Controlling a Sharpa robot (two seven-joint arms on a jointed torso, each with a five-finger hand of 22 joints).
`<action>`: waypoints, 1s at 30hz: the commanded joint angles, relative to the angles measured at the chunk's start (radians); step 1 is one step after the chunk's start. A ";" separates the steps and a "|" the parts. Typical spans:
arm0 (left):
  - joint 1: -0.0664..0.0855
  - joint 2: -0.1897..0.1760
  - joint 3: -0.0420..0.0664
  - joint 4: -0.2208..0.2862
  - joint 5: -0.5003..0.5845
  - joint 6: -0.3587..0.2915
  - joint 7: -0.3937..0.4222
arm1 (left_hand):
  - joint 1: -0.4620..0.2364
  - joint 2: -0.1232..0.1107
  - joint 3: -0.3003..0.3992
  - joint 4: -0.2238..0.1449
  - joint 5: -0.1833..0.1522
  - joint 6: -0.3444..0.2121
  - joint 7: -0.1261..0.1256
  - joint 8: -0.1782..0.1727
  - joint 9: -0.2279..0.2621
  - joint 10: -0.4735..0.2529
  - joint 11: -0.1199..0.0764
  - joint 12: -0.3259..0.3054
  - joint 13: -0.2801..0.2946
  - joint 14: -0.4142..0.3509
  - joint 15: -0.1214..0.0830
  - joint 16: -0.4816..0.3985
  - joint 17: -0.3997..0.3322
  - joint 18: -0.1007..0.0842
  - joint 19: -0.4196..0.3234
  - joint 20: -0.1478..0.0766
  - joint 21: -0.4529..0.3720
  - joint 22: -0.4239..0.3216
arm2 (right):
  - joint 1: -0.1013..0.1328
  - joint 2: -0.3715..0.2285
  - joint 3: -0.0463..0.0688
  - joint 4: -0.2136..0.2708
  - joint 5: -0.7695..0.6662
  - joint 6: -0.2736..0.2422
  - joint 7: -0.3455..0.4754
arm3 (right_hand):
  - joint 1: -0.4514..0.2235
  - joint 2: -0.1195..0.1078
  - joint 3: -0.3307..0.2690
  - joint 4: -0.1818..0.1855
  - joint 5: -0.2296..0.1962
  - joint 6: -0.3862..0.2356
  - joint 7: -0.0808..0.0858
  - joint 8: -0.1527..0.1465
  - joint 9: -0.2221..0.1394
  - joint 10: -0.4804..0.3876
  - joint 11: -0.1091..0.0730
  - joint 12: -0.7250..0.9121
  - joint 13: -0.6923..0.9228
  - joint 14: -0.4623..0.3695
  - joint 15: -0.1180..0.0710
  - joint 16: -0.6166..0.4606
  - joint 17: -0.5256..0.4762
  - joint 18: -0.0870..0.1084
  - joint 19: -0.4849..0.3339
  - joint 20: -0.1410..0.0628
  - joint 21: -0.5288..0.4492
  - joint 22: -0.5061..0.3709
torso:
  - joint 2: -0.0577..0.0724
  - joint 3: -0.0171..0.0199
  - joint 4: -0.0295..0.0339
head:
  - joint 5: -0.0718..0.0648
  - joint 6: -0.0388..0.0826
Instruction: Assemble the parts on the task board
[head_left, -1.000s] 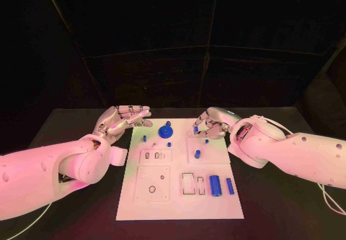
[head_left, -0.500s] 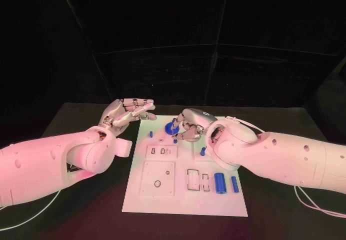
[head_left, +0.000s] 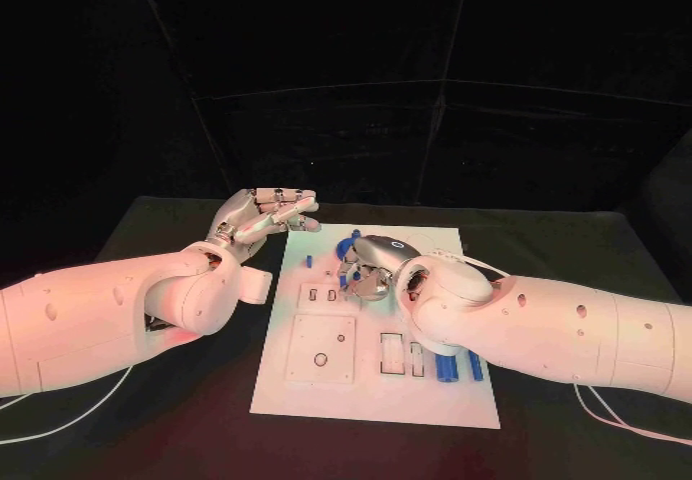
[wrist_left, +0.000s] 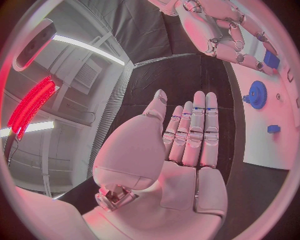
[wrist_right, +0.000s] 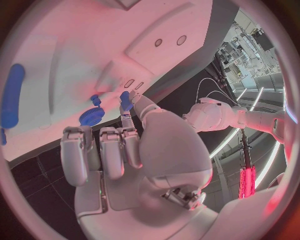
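Note:
The white task board (head_left: 378, 402) lies in the middle of the table. My right hand (head_left: 374, 266) hovers over the board's far half, fingers curled, and pinches a small blue piece (wrist_right: 126, 100) between thumb and a finger. Just beside that hand stands the blue gear (head_left: 343, 251), partly hidden by it; the gear (wrist_right: 92, 116) lies beyond the fingertips. A small blue peg (head_left: 307, 262) stands to the gear's left. My left hand (head_left: 268, 214) floats at the board's far left corner with flat fingers side by side and holds nothing; its palm (wrist_left: 181, 150) is bare.
Two blue cylinders (head_left: 449, 368) lie at the board's right side, half covered by my right forearm (head_left: 548, 335). Small slots (head_left: 319, 294) and a raised plate with a hole (head_left: 320, 358) sit on the left half. Two larger slots (head_left: 402, 357) are near the middle.
My right hand has moved left across the board, from its right edge to beside the gear, still pinching the blue piece. The left hand has stayed at the corner. The camera has shifted.

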 joint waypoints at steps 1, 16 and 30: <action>0.002 0.001 0.001 0.001 0.003 0.012 0.010 | -0.006 0.005 -0.005 0.000 -0.003 0.003 0.005 -0.004 0.000 0.001 0.005 -0.006 0.000 0.005 -0.001 -0.005 0.001 0.013 0.005 0.002 0.005 -0.002 | -0.002 0.008 -0.001 -0.007 -0.034 0.018 -0.024 | -0.011 -0.004 0.005 0.004 0.000 0.026 -0.017 0.004 0.011 0.068 -0.006 -0.004 0.214 0.102 -0.006 0.004 0.263 -0.007 0.104 -0.004 0.003 0.263 | 0.000 0.0000 -0.0005 | 0.002 -0.003; 0.002 0.003 0.001 0.000 0.003 0.014 0.008 | -0.006 0.005 -0.005 0.000 -0.003 0.003 0.005 -0.004 0.000 0.001 0.005 -0.006 0.000 0.005 -0.001 -0.005 0.001 0.013 0.005 0.002 0.005 -0.002 | -0.018 0.033 -0.001 -0.034 -0.046 0.030 -0.018 | -0.013 -0.012 0.004 0.002 0.000 0.027 -0.017 0.003 0.010 0.067 -0.006 -0.005 0.213 0.102 -0.007 0.004 0.263 -0.007 0.104 -0.004 0.003 0.263 | 0.000 0.0002 0.0001 | 0.006 -0.011; 0.002 0.003 0.001 -0.001 0.003 0.015 0.007 | -0.003 0.008 -0.005 -0.004 -0.002 0.005 0.004 -0.005 0.000 0.004 0.004 -0.007 0.000 0.006 -0.001 -0.007 0.003 0.013 0.005 0.002 0.005 -0.002 | -0.033 0.039 -0.001 -0.041 -0.065 0.035 -0.014 | -0.017 -0.018 0.003 0.002 -0.001 0.026 -0.016 0.001 0.010 0.067 -0.005 -0.005 0.213 0.102 -0.007 0.004 0.263 -0.007 0.104 -0.004 0.003 0.263 | 0.000 0.0004 0.0002 | 0.009 -0.019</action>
